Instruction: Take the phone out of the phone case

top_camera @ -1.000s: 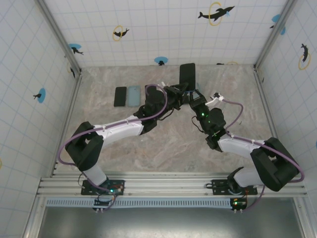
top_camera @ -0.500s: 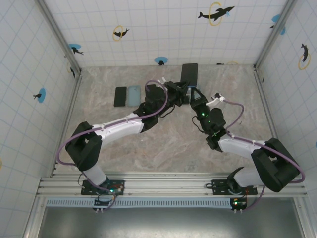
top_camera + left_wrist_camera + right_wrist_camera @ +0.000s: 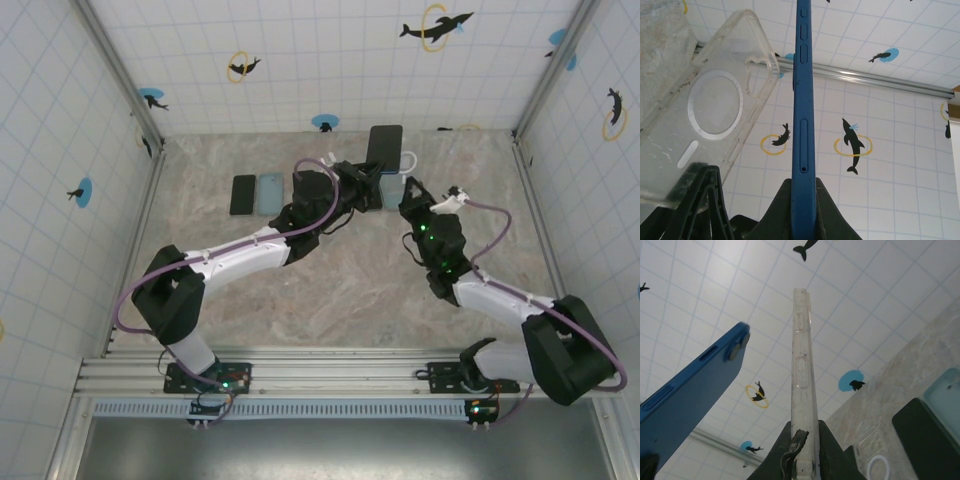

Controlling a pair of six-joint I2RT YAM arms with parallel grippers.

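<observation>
The split has just happened. A second ago both pincers were bunched on one dark slab at the far middle of the worktop (image 3: 340, 300). Now the blue phone (image 3: 802, 125) and the clear case (image 3: 715, 115) are two separate things with a gap between them.

My left pincer (image 3: 802, 197) is clamped tight on the phone's lower end, holding it upright and edge-on to its own camera. It closed that last bit within the past second. My right pincer (image 3: 802, 435) is shut narrow on the bottom rim of the clear case, which stands empty: I can see the wall tiles straight through it, along with its ring and camera cut-out. From above, the right arm has swung out to the right and taken the clear case with it, so it sits near the phone but no longer around it.

For the task, I judge the extraction done in substance — the phone is out and held up by the left arm, with the shell in the right. What remains, as I read it, is setting both down gently. A dark item (image 3: 242, 194) and a teal item (image 3: 269, 193) lie side by side well to the left, clear of both arms.
</observation>
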